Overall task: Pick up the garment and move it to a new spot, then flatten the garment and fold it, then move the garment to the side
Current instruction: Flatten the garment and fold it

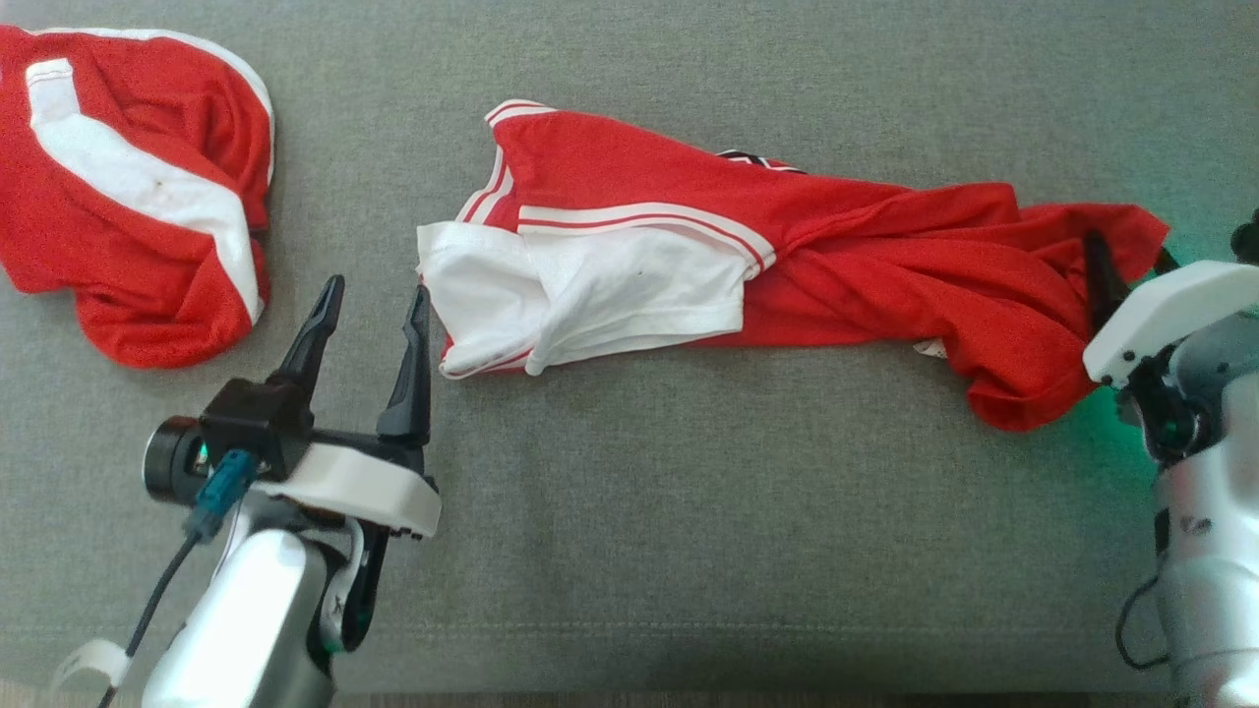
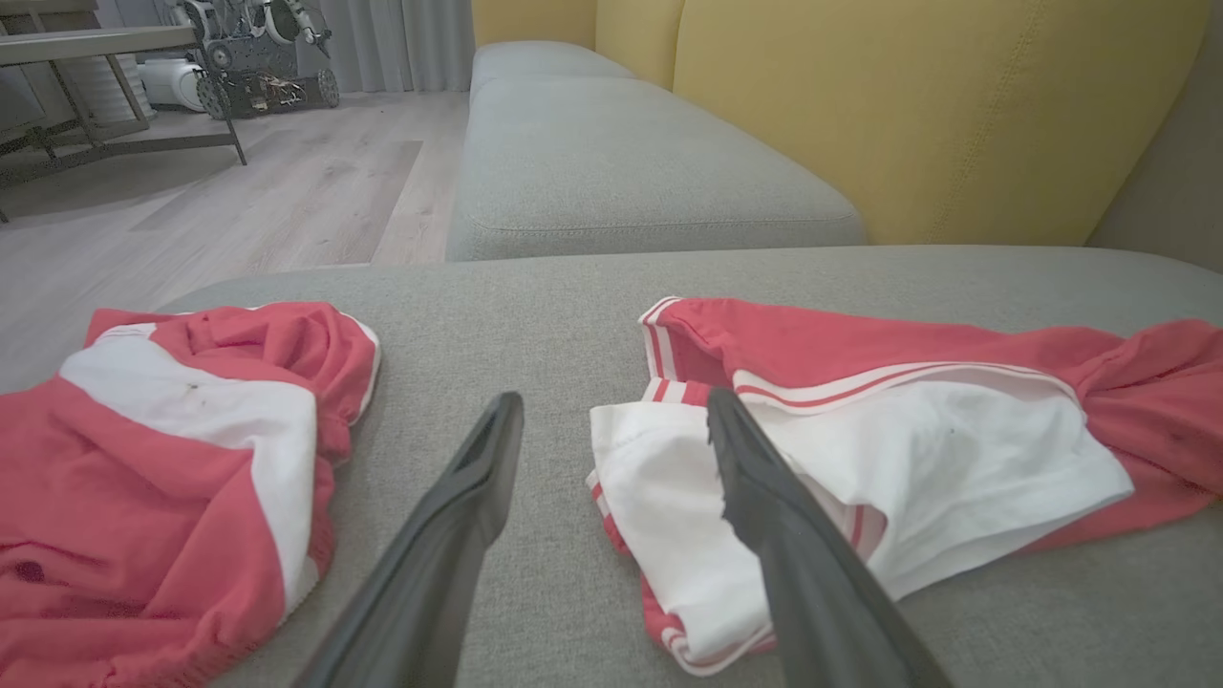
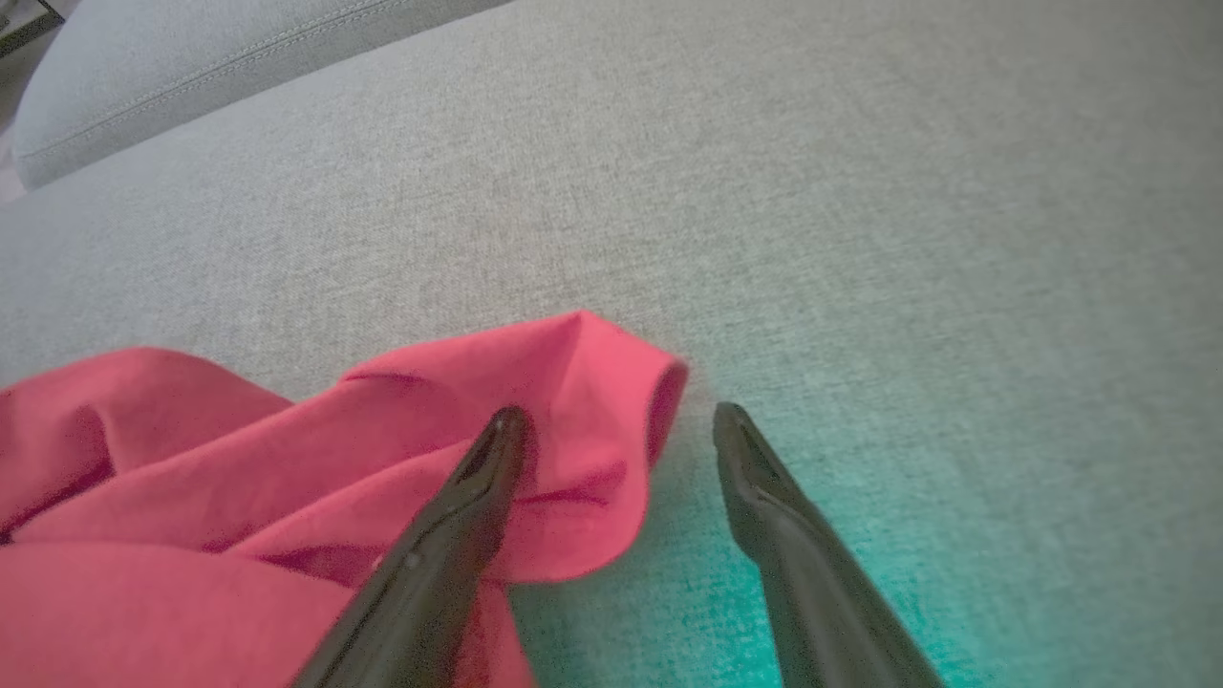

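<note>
On the sofa cushion (image 1: 629, 511), left hand (image 1: 378, 287) sits open beside the garment (image 1: 787, 246), right hand (image 3: 619, 413) open astride its red corner; best close on edges only, then spread.

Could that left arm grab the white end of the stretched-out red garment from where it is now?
Probably yes. The left pincer is open right beside the white end, one finger almost at its edge, with nothing between them.
</note>
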You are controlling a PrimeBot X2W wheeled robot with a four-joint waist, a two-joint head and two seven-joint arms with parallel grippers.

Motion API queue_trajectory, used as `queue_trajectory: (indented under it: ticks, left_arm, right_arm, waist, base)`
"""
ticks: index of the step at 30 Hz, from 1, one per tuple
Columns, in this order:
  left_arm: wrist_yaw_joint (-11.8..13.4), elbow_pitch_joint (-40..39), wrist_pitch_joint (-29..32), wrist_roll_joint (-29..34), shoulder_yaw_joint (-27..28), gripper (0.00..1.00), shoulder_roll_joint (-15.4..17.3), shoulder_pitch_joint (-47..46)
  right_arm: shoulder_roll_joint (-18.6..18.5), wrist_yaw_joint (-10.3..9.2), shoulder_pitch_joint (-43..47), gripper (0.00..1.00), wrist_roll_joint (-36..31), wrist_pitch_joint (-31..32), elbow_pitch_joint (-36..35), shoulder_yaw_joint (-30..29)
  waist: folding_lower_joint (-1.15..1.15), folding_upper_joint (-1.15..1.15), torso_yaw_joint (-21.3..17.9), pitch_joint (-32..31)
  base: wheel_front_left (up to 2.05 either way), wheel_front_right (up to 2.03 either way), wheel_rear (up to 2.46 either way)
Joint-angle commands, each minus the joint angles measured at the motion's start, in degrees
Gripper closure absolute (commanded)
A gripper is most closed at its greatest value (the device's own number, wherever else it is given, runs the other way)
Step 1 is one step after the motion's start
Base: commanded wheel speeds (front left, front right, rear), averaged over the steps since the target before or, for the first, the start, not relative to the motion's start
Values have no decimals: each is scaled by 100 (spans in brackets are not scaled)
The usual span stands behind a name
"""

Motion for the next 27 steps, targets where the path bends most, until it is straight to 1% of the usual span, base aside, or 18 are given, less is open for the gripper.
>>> queue_trajectory:
  ticks: [1,3,5,6,7,11,15,18,21,24,27]
  left_arm:
    - [-32,-141,-69,29,191,0,76,-292]
    - [-43,-112,-79,31,194,0,63,-311]
    - [-48,-90,-91,28,227,0,63,-323]
    - [-48,-90,-91,28,227,0,63,-323]
    - [-47,-84,-95,28,238,0,64,-323]
    - [-54,-71,-105,34,267,0,63,-320]
    - [-56,-67,-111,42,275,0,46,-302]
    - [-55,-70,-113,40,284,0,38,-258]
    - [-53,-76,-116,33,300,0,34,-207]
    - [-58,-92,-117,33,307,0,31,-186]
    - [-52,-118,-118,41,326,0,44,-184]
  right_arm:
    - [-67,-4,-258,100,145,-17,-63,94]
    - [-71,-4,-384,100,321,-50,73,108]
    - [-151,-4,-591,100,467,-391,8,205]
    - [-151,-4,-591,100,467,-391,8,205]
    - [-173,-4,-674,100,526,-533,-56,243]
    - [-238,-4,-962,100,685,-929,-406,452]
    - [-236,-4,-956,100,795,-1209,-1039,750]
    - [-182,-4,-533,100,812,-1154,-1602,1006]
    - [-27,-4,237,100,819,-769,-2009,1193]
    - [164,-4,1063,100,814,-415,-2305,1225]
    - [305,-4,1658,100,744,-246,-2547,1149]
  waist:
    - [0,0,6,6]
    - [0,0,9,10]
    - [0,0,-17,20]
    - [0,0,-17,20]
    - [0,0,-31,18]
    - [0,0,-95,-4]
    - [0,0,-145,-45]
    - [0,0,-177,-83]
    - [0,0,-204,-105]
    - [0,0,-215,-100]
    - [0,0,-251,-84]
  base:
    - [0,0,0]
    - [0,0,0]
    - [0,0,0]
    - [0,0,0]
    - [0,0,0]
    - [0,0,0]
    - [0,0,0]
    - [0,0,0]
    - [0,0,0]
    - [0,0,0]
    - [0,0,0]
